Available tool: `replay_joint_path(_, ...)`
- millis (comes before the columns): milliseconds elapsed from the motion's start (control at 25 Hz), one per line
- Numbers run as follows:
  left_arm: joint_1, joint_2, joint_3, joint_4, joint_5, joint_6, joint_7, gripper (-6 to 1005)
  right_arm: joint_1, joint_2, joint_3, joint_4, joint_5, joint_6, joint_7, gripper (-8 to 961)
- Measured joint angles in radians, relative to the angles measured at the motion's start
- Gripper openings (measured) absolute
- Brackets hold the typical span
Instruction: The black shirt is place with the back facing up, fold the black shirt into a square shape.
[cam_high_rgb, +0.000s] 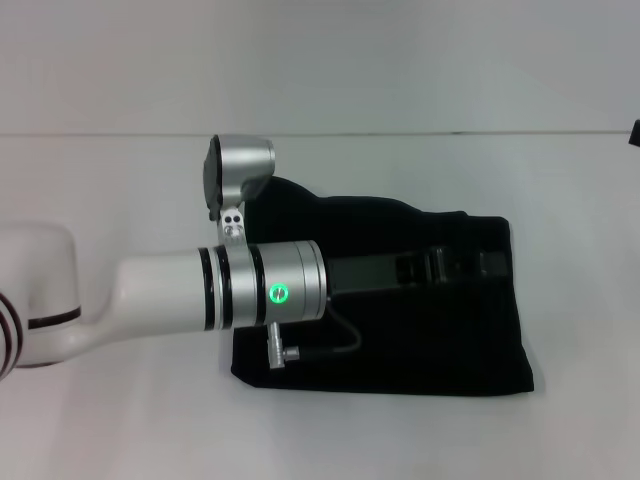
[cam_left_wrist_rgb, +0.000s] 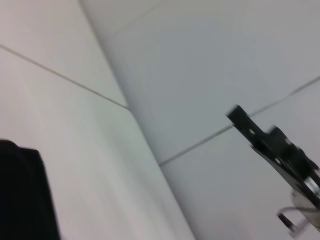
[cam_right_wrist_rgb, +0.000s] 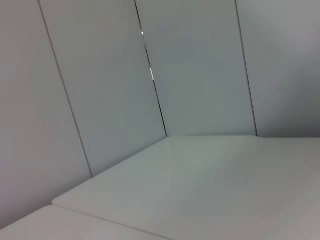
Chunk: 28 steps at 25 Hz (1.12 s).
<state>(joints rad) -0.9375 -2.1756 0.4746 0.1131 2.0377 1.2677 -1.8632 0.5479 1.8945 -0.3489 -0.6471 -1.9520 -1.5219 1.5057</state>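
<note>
The left gripper (cam_high_rgb: 480, 265) reaches in from the left edge of the head view on a white arm with a silver wrist and a small green light, and is held well above the black shirt (cam_high_rgb: 400, 350) in the middle of the frame. Black against black cloth, it does not show whether its fingers are spread or closed, nor whether they pinch any fabric. A thin grey cable (cam_high_rgb: 330, 345) loops from the wrist across the cloth.

The black shirt sits at the centre of the head view as a compact, roughly four-sided bundle, its right edge straight, its lower edge nearly straight, and its upper left corner rising in a bump behind the wrist. In the left wrist view a strip of the same black cloth (cam_left_wrist_rgb: 22, 195) fills the lower left corner.

It lies on a white table (cam_high_rgb: 120, 420) that spans the whole head view, plain and matte, with a seam showing as a faint horizontal line in the upper part of the frame. The wrist views show pale grey panels split by thin dark seams, with a corner where the panels meet the tabletop.

The right gripper (cam_left_wrist_rgb: 272, 145) shows in the lower right of the left wrist view, dark and held off the table; its opening cannot be made out.
</note>
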Motion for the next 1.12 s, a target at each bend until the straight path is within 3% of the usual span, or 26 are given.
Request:
replay_joint_path(80,0.003,0.000,0.007,-0.005,0.001,0.014,0.017,137,0.007,-0.001,-0.002,0.000,-0.020,0.000,0.032,925)
replay_joint_path(280,0.011,0.007,0.027,0.023,0.008,0.124,0.068,372,0.040,-0.007,-0.062,-0.001,-0.122,0.015,0.259,925)
replay_joint_path(440,0.079,0.009,0.036,0.135,0.006,0.240,0.186,472,0.081,-0.008,-0.128,0.008,-0.225,0.066,0.473,924)
replay_joint_path(720,0.232,0.020,0.074,0.328,0.007,0.342,0.441,660,0.142,0.009,-0.212,0.091,-0.280,0.097,0.653,924)
replay_joint_path(960,0.318,0.042,0.189,0.480,0.021,0.369,0.552,880,0.194,0.027,-0.293,0.188,-0.283,0.174,0.738,923)
replay_joint_path(1120,0.353,0.034,0.240,0.562,0.078,0.366,0.633,937,0.224,0.047,-0.343,0.226,-0.284,0.233,0.768,923)
